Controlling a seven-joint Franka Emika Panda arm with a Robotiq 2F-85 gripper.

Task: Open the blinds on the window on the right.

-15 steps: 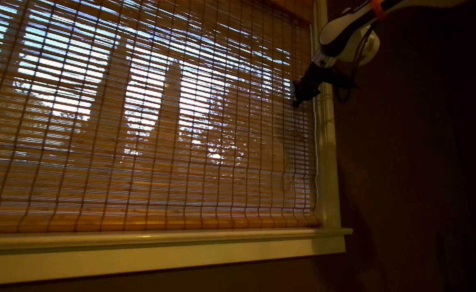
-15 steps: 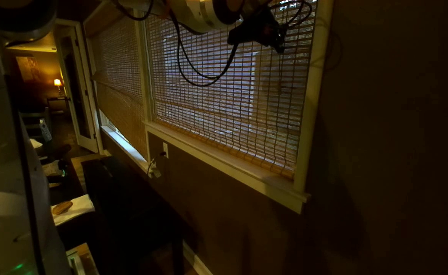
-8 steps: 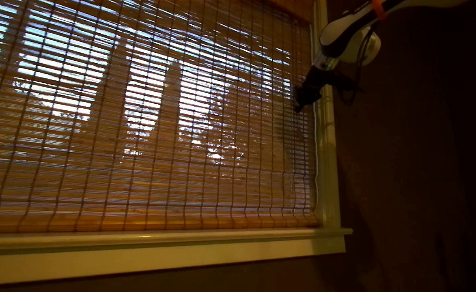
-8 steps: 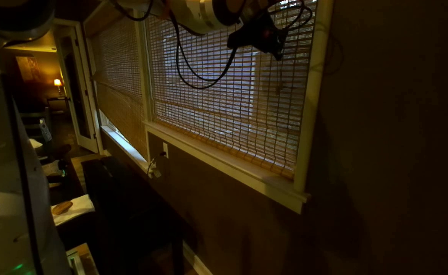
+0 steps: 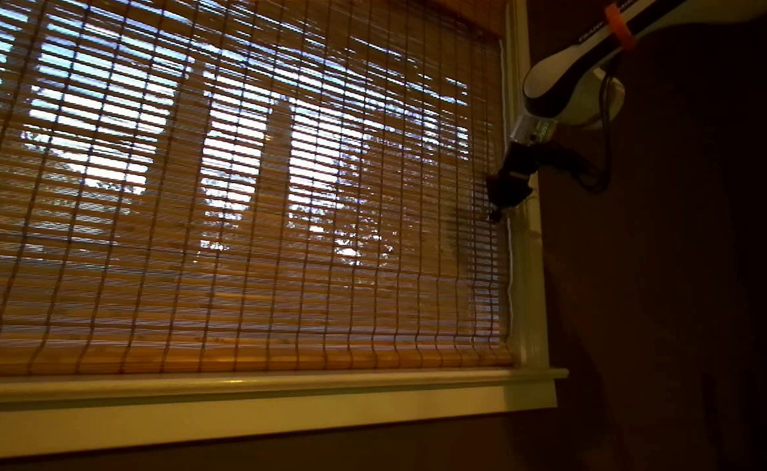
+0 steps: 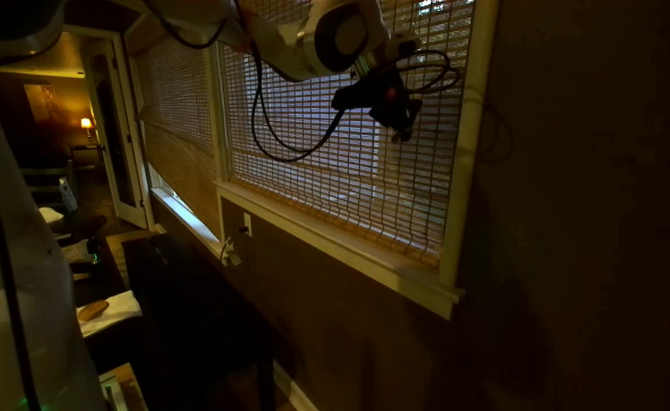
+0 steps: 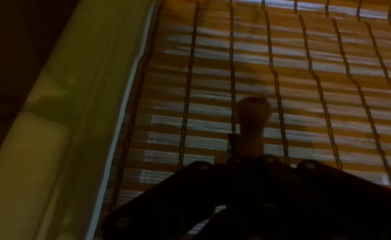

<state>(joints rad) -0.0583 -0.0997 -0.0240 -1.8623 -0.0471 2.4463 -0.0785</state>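
Orange-brown woven bamboo blinds [image 5: 246, 216] w/ thin horiz. slats & dark vert. threads hang unrolled across the large cream-white-framed glass window [image 5: 529, 294], btm edge right down by the cream-white painted sill [image 5: 259, 381]; can't tell if those two touch. Bright daylight shows thru the slats.

Black two-fingered claw [image 7: 247, 157] is clenched around a small brown bulb-ended wooden pull [image 7: 253, 125], its rounded end poking out past the fingers in the wrist view. Claw sits in front of the blinds, near their side edge by the frame post; contact w/ slats unclear.

White-and-black jointed robot arm [image 5: 569, 78] w/ an orange band [image 5: 620, 26] extends from upper R in an exterior view. Loose black cable [image 6: 289, 160] loops below it.

Farther along the dark brown wall [image 6: 335, 297], a 2nd brown woven shade [image 6: 177, 103] hangs w/ slanted btm edge, bright gap underneath. Small glowing table lamp [image 6: 86, 123] in bg
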